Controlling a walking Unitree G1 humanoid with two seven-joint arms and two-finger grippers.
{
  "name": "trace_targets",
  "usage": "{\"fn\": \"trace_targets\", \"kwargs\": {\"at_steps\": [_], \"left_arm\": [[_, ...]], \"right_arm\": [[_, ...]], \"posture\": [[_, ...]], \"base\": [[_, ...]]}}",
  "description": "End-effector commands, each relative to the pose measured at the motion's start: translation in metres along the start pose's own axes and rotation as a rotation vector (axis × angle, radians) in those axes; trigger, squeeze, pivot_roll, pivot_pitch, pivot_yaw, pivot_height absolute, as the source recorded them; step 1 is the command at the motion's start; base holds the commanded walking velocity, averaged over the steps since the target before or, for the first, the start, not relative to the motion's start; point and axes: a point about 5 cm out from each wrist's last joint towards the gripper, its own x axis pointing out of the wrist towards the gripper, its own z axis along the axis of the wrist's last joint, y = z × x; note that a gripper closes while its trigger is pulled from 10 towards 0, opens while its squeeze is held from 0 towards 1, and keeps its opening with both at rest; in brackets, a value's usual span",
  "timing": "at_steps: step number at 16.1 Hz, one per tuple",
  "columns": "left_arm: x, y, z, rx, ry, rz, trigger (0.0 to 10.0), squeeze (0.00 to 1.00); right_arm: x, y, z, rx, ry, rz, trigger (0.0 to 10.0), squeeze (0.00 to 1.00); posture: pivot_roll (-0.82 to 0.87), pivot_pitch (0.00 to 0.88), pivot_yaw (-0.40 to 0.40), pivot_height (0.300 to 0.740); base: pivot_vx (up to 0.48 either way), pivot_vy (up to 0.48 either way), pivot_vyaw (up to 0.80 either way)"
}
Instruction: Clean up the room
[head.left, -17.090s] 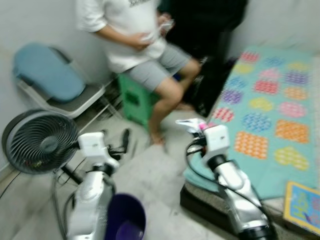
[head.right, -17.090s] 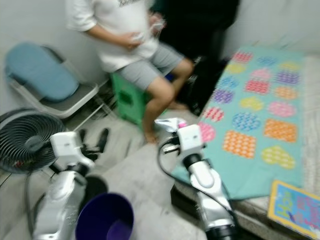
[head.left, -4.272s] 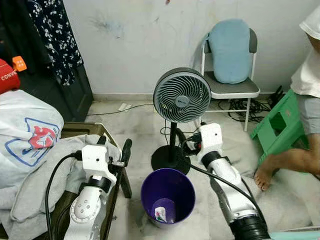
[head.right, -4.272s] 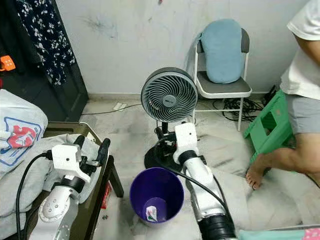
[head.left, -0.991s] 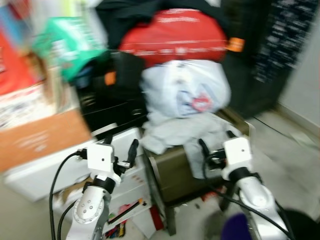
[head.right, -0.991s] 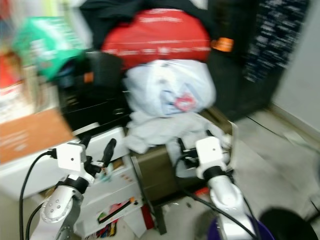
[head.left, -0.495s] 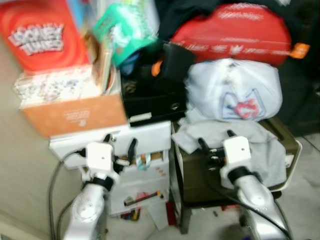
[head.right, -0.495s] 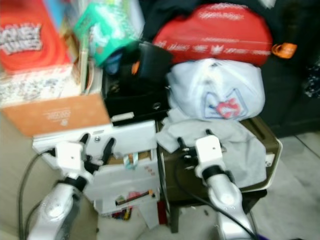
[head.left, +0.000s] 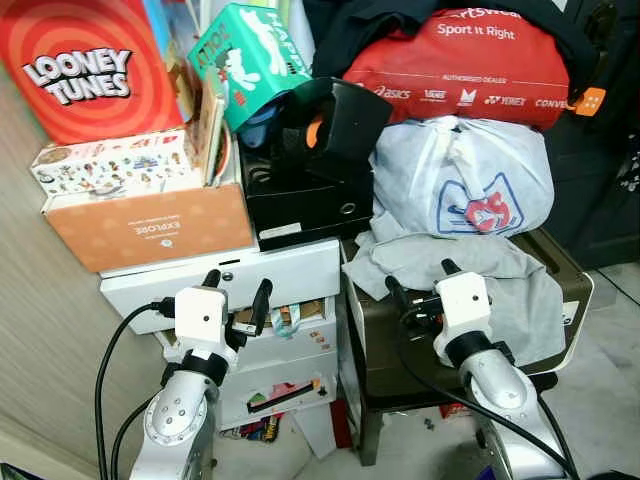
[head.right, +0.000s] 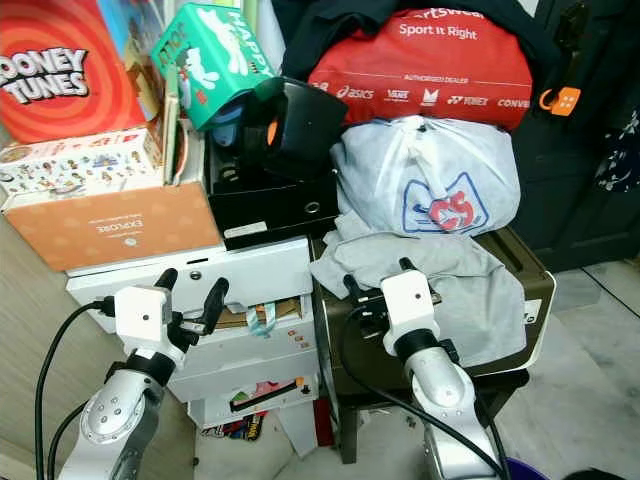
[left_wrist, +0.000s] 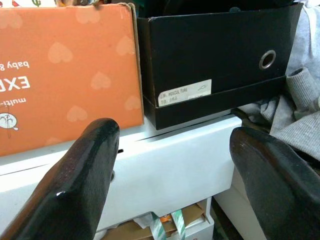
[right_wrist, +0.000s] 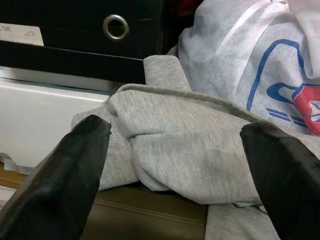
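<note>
While we face the cluttered shelf, we note:
Writing: we read "LOONEY TUNES" on the red box (head.left: 85, 65), "EXPLORE" on the orange box (head.left: 150, 228), "Sport it Right" and "asics" on the red bag (head.left: 465, 60)
Left gripper (head.left: 236, 297): fingers spread wide, holding nothing, before the white drawer unit (head.left: 270, 275)
Right gripper (head.left: 418, 282): fingers spread, holding nothing, over the grey cloth (head.left: 480, 265) on the brown table (head.left: 575, 290)
Wrist views: we see a small label on the black box (left_wrist: 215, 65), unreadable from the head

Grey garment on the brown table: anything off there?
Yes. The grey garment is crumpled and spills over the brown table's front edge, under a white bag. The right tool hovers open in front of it.
</note>
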Motion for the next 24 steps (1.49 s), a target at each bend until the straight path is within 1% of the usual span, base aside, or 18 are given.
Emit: {"fn": "trace_targets", "kwargs": {"at_steps": [1, 6, 7, 8, 13, 19, 24], "left_arm": [[0.0008, 0.0014, 0.0003, 0.006, 0.003, -0.003, 10.0, 0.0], [0.0011, 0.0006, -0.0003, 0.004, 0.006, -0.011, 10.0, 0.0], [0.0011, 0.0001, -0.0007, -0.004, 0.007, -0.018, 10.0, 0.0], [0.0005, -0.0011, -0.0025, -0.038, 0.012, -0.034, 10.0, 0.0], [-0.0025, -0.0024, -0.0059, -0.027, 0.026, -0.043, 10.0, 0.0], [-0.0025, -0.0011, -0.0058, -0.032, 0.025, -0.04, 10.0, 0.0], [-0.0019, -0.0007, -0.0047, -0.034, 0.019, -0.039, 10.0, 0.0]], "right_arm": [[0.0007, 0.0013, 0.0008, -0.002, 0.004, 0.004, 10.0, 0.0], [0.0018, 0.0023, 0.0015, -0.01, 0.001, 0.008, 10.0, 0.0], [0.0019, 0.0023, 0.0014, -0.01, 0.001, 0.008, 10.0, 0.0], [0.0021, 0.0022, 0.0012, -0.01, 0.002, 0.008, 10.0, 0.0], [0.0008, 0.0013, -0.0004, -0.016, 0.008, 0.004, 10.0, 0.0], [-0.0026, 0.0001, -0.0007, -0.023, 0.01, 0.002, 10.0, 0.0], [-0.0016, 0.0004, -0.0002, -0.021, 0.009, -0.002, 10.0, 0.0]], "posture": [[-0.17, 0.0, 0.054, 0.74], [-0.17, 0.0, 0.053, 0.74], [-0.17, 0.0, 0.053, 0.74], [-0.17, 0.0, 0.053, 0.74], [-0.17, 0.0, 0.049, 0.74], [-0.17, 0.0, 0.05, 0.74], [-0.17, 0.0, 0.051, 0.74]], "base": [[0.0, 0.0, 0.0], [0.0, 0.0, 0.8], [0.0, 0.0, 0.8], [0.0, 0.0, 0.8], [0.0, 0.0, 0.73], [0.0, 0.0, 0.8], [0.0, 0.0, 0.8]]}}
